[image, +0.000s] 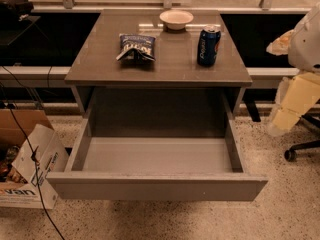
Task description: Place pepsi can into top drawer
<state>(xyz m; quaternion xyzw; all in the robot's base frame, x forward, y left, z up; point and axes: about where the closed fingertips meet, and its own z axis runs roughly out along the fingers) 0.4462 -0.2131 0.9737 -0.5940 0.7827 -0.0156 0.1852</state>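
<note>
The pepsi can (pixel 209 45) is dark blue with a silver top and stands upright on the right part of the grey cabinet top (pixel 175 64). The top drawer (pixel 157 185) is pulled wide open below it and its inside shows nothing in it. My arm hangs at the right edge of the camera view. The gripper (pixel 286 111) is a pale cream shape raised above the height of the cabinet top, off to its right, well apart from the can and outside the drawer.
A blue-and-white chip bag (pixel 136 46) lies left of the can and a small white bowl (pixel 176 19) sits at the back. A cardboard box (pixel 27 169) with cables stands on the floor at left. An office chair base (pixel 302 149) is at right.
</note>
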